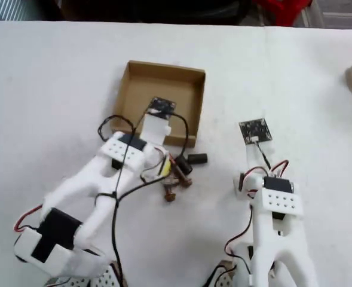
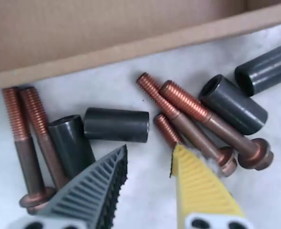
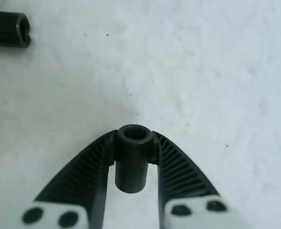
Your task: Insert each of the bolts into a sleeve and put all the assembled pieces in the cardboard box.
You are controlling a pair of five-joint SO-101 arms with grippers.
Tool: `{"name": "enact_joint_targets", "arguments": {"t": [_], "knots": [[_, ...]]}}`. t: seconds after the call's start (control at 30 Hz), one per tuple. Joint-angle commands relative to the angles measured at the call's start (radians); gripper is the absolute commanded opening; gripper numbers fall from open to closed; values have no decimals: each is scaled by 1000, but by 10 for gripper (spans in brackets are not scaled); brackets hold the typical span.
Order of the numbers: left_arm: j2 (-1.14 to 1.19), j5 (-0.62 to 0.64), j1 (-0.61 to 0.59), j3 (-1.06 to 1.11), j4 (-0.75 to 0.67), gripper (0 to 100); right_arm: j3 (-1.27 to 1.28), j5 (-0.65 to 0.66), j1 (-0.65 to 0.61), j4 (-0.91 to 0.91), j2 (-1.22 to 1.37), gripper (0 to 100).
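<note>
sleeve gripped, bolt pick pending

a dark grey cylindrical sleeve [image 3: 132,167] is clamped in the right jaws, apart from the shallow brown cardboard box [image 1: 137,75]. the left jaws are spread wide over copper-coloured threaded bolts [image 2: 197,124] just beside the box. one bolt probably must be gripped next for insertion.

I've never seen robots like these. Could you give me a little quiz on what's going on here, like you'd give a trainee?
1. True or false: the right hand is shut on a dark sleeve.
2. Where do the copper bolts lie? A) inside the cardboard box; B) on the table beside the box; C) in the left hand.
3. In the left wrist view, how many loose sleeves lie on the table?
Key: 1 true; 2 B; 3 four.
</note>
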Motion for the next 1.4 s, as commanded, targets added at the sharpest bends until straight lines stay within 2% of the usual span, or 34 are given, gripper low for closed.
{"name": "enact_joint_targets", "arguments": {"t": [0.0,0.23,0.4,0.6,0.73,0.87,1.0,1.1,1.23,1.37], "knots": [[-28,15,48,-26,-18,191,-5,-2,-10,-16,-16,17],[5,78,53,-41,-25,194,-5,-2,-10,-16,-16,17],[5,87,74,-57,-15,235,-5,-2,-22,-16,-16,17],[12,89,90,-57,-23,234,-5,-2,-24,-16,-16,17],[15,152,90,-49,-23,235,-5,-2,-22,-16,-16,17],[101,155,90,-77,-9,233,-5,-2,-24,-16,-16,17],[236,150,96,-224,149,233,-5,-2,-22,-16,-16,17],[302,147,97,-285,207,233,-5,-2,-21,-16,-16,17],[283,92,99,-272,210,233,-5,0,-19,-16,-16,17],[202,77,102,-183,143,233,-5,35,-19,-15,-16,17]]}}
